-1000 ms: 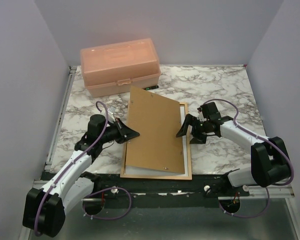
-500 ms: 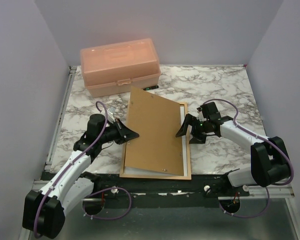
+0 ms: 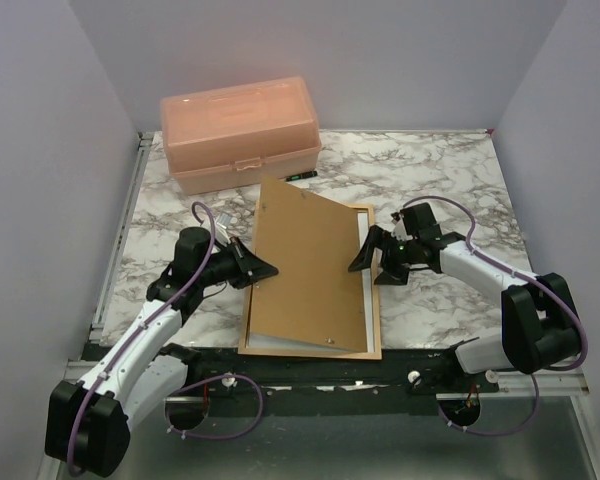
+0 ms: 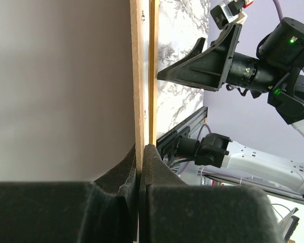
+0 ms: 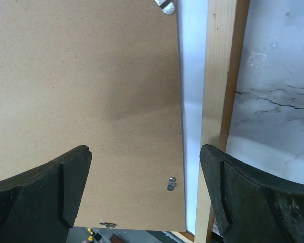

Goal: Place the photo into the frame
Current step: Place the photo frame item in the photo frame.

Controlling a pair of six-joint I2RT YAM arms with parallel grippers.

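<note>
The orange-brown frame (image 3: 374,300) lies flat near the table's front edge. Inside it the photo (image 3: 363,235) shows only as a white strip, picture side hidden. A plain brown backing board (image 3: 310,265) lies skewed and tilted over both. My left gripper (image 3: 268,268) is shut on the board's left edge, which the left wrist view shows as a thin edge (image 4: 137,91) pinched between the fingers (image 4: 157,172). My right gripper (image 3: 372,262) hovers open over the board's right edge. In its wrist view the board (image 5: 91,91), the photo's white back (image 5: 192,101) and the frame rail (image 5: 220,101) all run between its fingers (image 5: 243,197).
A pink plastic box (image 3: 240,130) stands at the back left, a small black item (image 3: 302,174) just behind the board's top corner. Marble table (image 3: 450,170) with a black rail (image 3: 330,372) along the near edge. Grey walls enclose three sides.
My right gripper has crept a little left, toward the board's right edge. Board and frame have shifted very slightly left. The left gripper keeps its hold.
</note>
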